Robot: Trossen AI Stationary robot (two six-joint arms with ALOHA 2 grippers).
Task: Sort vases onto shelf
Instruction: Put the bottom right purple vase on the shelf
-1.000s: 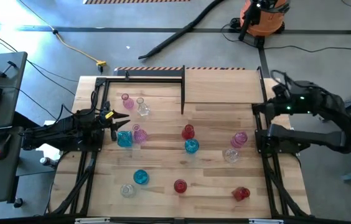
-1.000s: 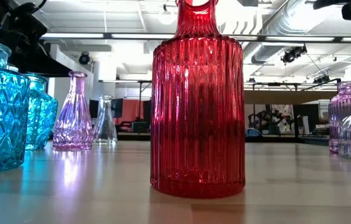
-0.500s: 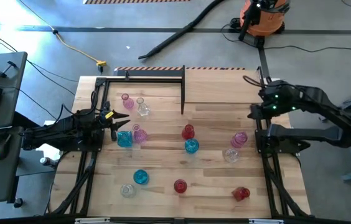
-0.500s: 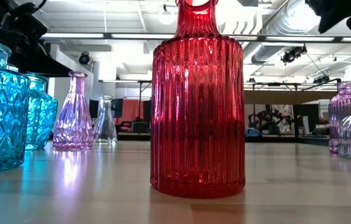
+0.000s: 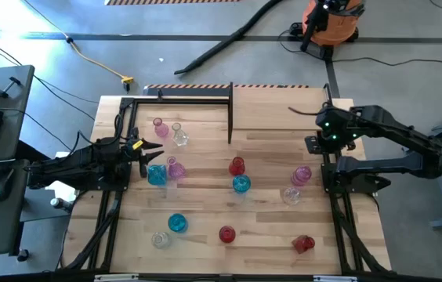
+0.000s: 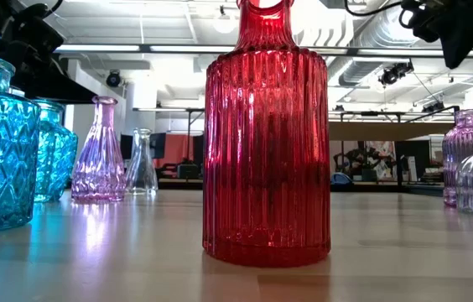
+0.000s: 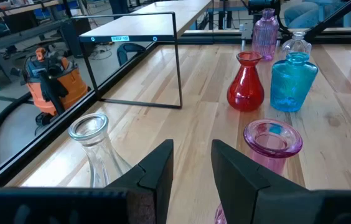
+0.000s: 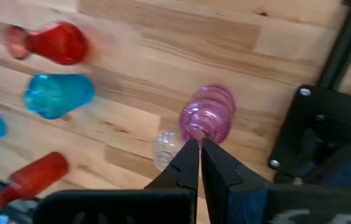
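1. Left gripper [image 7: 191, 171]: jaws parted, grasping nothing, near a pink vase [image 7: 272, 138] and clear vase [image 7: 92, 138].
2. Right gripper [image 8: 199, 163]: jaws clenched, empty, above a ribbed pink vase [image 8: 208, 115] at the table's [image 5: 268, 133] 3 o'clock.
3. Shelf [image 5: 277, 108] at 12 o'clock.

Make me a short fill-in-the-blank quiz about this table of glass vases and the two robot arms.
1. In the low view, the ribbed vase nearest the camera is ____.
2. The right gripper has its fingers ____.
3. In the high view, the left gripper sits at the table's ____ side.

Missing words: red; shut; left
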